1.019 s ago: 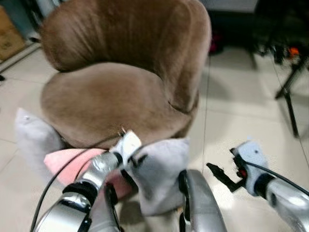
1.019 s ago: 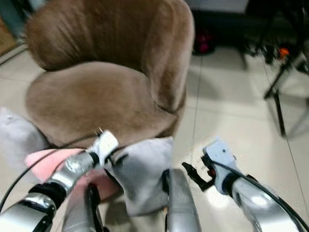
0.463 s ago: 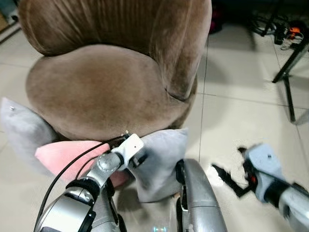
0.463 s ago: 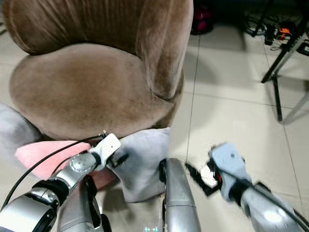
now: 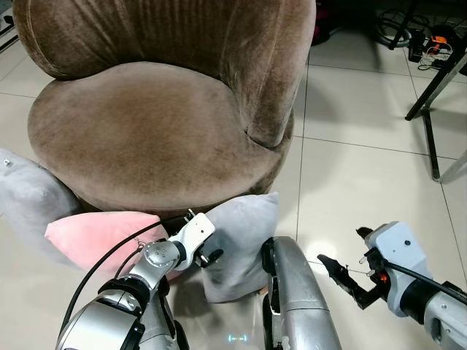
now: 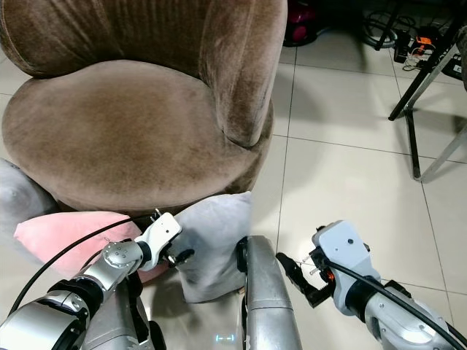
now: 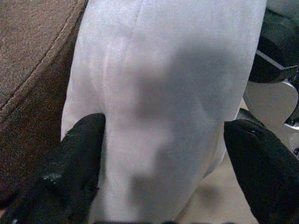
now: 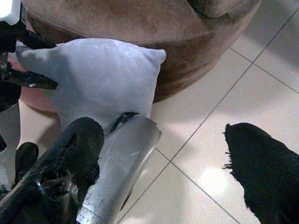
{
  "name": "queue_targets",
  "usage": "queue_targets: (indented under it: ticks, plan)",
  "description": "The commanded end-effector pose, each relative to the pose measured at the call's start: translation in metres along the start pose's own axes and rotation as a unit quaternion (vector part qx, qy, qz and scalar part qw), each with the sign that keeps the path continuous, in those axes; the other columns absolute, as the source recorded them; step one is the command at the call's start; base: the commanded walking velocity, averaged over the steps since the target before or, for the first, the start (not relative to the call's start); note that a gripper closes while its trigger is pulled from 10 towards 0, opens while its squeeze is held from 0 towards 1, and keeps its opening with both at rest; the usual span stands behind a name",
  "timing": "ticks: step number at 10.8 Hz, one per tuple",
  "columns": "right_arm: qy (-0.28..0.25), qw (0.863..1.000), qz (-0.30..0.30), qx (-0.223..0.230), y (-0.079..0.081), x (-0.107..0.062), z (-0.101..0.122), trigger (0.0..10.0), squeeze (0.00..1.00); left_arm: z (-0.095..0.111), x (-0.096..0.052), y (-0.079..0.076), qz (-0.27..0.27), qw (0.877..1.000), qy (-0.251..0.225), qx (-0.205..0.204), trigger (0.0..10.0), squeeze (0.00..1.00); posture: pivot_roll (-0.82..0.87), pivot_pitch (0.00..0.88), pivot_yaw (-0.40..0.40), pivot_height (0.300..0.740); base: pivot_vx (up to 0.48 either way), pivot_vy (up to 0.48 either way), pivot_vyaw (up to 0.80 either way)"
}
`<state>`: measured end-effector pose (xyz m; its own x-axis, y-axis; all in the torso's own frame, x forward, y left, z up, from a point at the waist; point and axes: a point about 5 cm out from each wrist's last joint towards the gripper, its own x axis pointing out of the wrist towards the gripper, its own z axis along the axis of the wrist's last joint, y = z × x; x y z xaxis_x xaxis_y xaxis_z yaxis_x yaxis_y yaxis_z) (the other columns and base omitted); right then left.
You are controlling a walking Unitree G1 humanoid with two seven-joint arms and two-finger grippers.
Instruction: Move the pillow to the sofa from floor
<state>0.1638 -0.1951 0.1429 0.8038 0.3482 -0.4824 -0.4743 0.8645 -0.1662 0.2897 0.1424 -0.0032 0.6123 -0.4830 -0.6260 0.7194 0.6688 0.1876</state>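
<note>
Head views: grey pillow (image 5: 244, 244) stands on the tiled floor (image 5: 350, 175), leaning against the brown sofa (image 5: 160, 131); left gripper (image 6: 174, 257) at its edge.

Left wrist view: fingers (image 7: 79, 163) spread astride the pillow, not clamped. Grasp step; closing comes next.

Right wrist view: right gripper (image 8: 163, 172) released, empty.

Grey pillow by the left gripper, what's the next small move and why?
Probably close the left gripper on the grey pillow. The wrist view shows its fingers open on either side of the pillow, not yet squeezing it, and the pillow stands on the floor against the brown sofa. The right gripper waits open nearby.
</note>
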Motion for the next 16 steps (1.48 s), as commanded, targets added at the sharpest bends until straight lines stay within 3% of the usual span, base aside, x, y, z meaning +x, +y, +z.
queue_targets:
  ticks: [1,3,9,16]
  plan:
    - [0.001,1.000,0.008,-0.002,0.003,-0.003,0.001,10.0,0.00,-0.014,-0.003,-0.003,-0.001,0.999,0.031,-0.006,0.7,0.00,-0.40,0.198,0.012,0.525,0.000,0.000,0.00]
    - [0.004,1.000,0.027,0.001,0.003,-0.003,0.001,10.0,0.00,-0.018,-0.005,0.001,0.010,0.999,0.046,0.007,0.0,0.00,-0.40,0.196,0.010,0.525,0.000,0.000,0.00]
    - [-0.011,0.997,0.072,0.004,0.005,0.001,0.002,10.0,0.00,-0.018,-0.005,0.001,0.013,0.999,0.048,0.007,0.0,0.00,-0.39,0.193,0.008,0.525,0.000,0.000,0.00]
    - [-0.009,0.997,0.077,0.007,0.001,0.004,-0.007,10.0,0.00,-0.019,-0.006,0.002,0.015,0.999,0.048,-0.001,0.0,0.00,-0.38,0.180,0.014,0.525,0.000,0.000,0.00]
